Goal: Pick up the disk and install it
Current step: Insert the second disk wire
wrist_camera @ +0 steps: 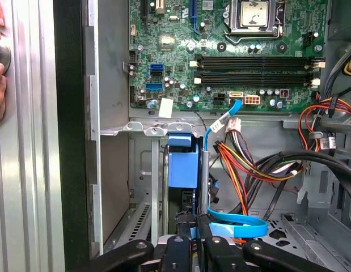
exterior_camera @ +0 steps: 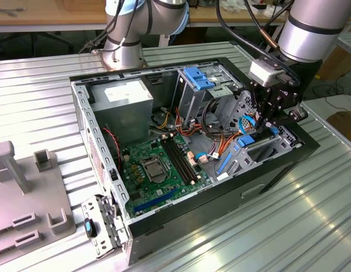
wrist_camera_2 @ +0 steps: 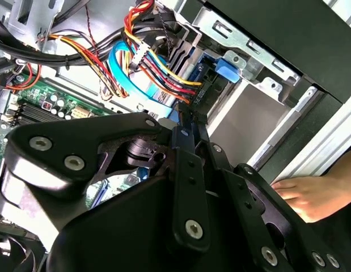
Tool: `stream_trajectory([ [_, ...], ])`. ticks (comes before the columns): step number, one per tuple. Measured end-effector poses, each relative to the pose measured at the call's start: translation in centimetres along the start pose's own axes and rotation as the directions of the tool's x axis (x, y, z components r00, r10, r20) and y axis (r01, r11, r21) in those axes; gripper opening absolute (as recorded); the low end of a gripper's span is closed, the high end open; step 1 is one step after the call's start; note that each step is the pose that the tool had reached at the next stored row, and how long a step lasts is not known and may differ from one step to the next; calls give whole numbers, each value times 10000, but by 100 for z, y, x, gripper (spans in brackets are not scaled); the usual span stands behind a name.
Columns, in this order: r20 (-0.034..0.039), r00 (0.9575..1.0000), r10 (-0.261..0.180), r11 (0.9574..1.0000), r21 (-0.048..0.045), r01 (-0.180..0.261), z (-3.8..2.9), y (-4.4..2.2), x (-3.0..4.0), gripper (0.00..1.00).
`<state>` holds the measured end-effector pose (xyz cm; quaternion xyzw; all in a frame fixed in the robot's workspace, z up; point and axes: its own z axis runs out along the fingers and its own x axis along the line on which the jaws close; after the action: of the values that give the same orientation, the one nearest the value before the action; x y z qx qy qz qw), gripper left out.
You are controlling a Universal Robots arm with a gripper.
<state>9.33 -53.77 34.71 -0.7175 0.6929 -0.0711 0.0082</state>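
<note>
- My gripper (exterior_camera: 273,123) hangs at the end of my arm, down inside the open computer case (exterior_camera: 277,170), at the corner on the exterior view's right.
- It is almost closed.
- The disk (exterior_camera: 257,146) sits directly under my gripper, low in the drive bay by the case wall. Its dark body stands on edge, with the blue frame along the edge that faces the motherboard (exterior_camera: 158,164).
- In the first wrist view a blue block (wrist_camera: 182,164) stands straight ahead of my gripper (wrist_camera: 189,241), set in the metal bay. I take it for the end of the disk's frame, though I cannot be sure.
- I cannot see whether I am touching the disk or only just above it.
- A flat blue cable (wrist_camera: 237,226) runs beside my gripper, with a bundle of red, yellow and orange wires (wrist_camera_2: 158,62) close above it in the second wrist view.
- A second blue bracket (exterior_camera: 198,76) sits on the upper drive cage, well apart from me.
- The silver power supply (exterior_camera: 127,99) fills the far corner of the case.
- A person's hand (wrist_camera_2: 303,195) rests on the ribbed metal table (exterior_camera: 311,226) just outside the case wall.
- A grey fixture (exterior_camera: 22,198) lies on the table at the exterior view's left.
</note>
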Motion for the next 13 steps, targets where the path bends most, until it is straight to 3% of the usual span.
stream_trajectory([
  [2, 49, 10000, 6, 10000, 1, -6, 3, 0, 0, 16],
  [4, 205, 9998, 23, 10000, 6, -23, 5, 0, 2, 16],
  [5, 339, 9994, 38, 10000, 10, -38, 6, 1, 7, 16],
  [13, 381, 9993, 43, 10000, 11, -44, 12, 3, 66, 16],
])
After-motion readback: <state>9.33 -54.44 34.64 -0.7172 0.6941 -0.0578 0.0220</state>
